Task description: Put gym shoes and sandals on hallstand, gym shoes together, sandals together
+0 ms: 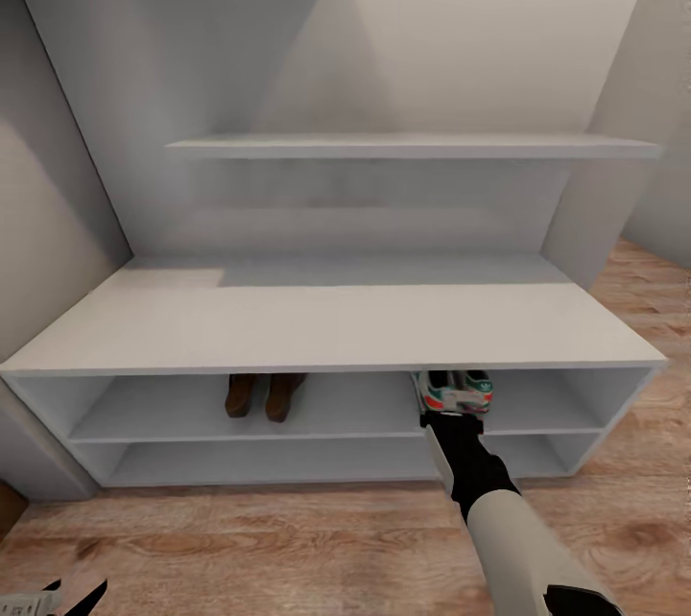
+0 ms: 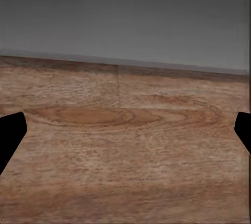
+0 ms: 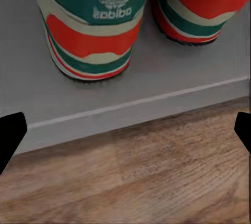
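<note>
Head view, entry one: the two gym shoes (image 1: 453, 392) stand side by side on the upper open shelf of the shoe rack (image 1: 326, 323), right of middle, heels facing outward. Right wrist view shows both heels (image 3: 94, 35) close up, upright, set just behind the shelf's front edge, with a narrow gap between them; the pairing the task asks for looks met here.

Entry two: the two sandals (image 1: 265, 395), dark brown, stand together on the same shelf, left of middle, well apart from the gym shoes. They appear to touch or nearly touch; the overhanging top board hides their fronts.

Entry three: shoe rack contents. Upper shelf holds both pairs. Lower shelf shows nothing on it in the visible part. The top board carries nothing, nor does the floating shelf (image 1: 413, 147) above.

Entry four: right gripper (image 1: 454, 414), at the shelf's front edge just before the gym shoes. Its fingers (image 3: 11, 132) are spread wide and hold nothing, judged a released position with the shoes left standing.

Entry five: left gripper (image 1: 59, 597), low over the wood floor (image 2: 125, 145) beside the rack's left end, fingers spread, nothing between them.

Judgement: all four items rest on the rack, none on the floor; the task looks essentially complete.
</note>
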